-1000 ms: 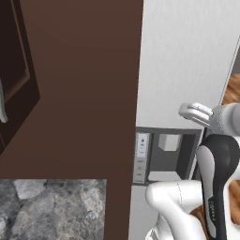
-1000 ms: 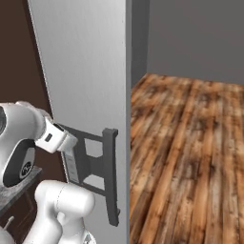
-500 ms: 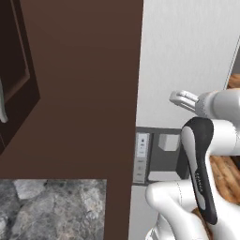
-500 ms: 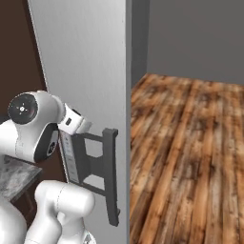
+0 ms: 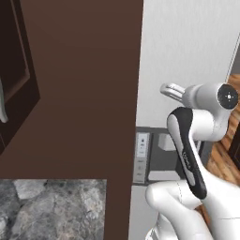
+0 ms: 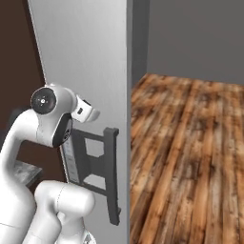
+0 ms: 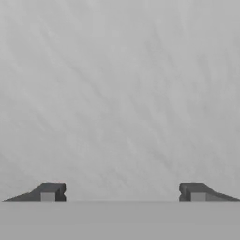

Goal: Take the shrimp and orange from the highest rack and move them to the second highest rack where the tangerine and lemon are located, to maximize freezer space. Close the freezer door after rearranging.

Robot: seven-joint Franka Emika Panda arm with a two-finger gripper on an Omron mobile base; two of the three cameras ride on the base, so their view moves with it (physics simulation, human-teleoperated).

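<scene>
A grey freezer door (image 5: pixel 187 56) stands open in front of me, with a dark dispenser panel (image 5: pixel 154 154) set in it and a dark vertical handle (image 6: pixel 113 176) at its right edge. Shrimp, orange, tangerine, lemon and the racks are hidden behind it. My gripper (image 7: pixel 122 192) is open, its two fingertips wide apart with nothing between them, facing the door's plain grey face (image 7: pixel 120 93) at close range. In the base views the hand (image 5: pixel 169 90) (image 6: pixel 86 110) reaches toward the door just above the dispenser panel.
A tall dark brown cabinet side (image 5: pixel 84 93) adjoins the door on the left, with a stone counter (image 5: pixel 51 206) below it. Wooden floor (image 6: pixel 190 143) spreads out to the right of the appliance.
The arm has swung and risen, carrying the hand left and up toward the door. The jaws stay wide apart. The door has not moved.
</scene>
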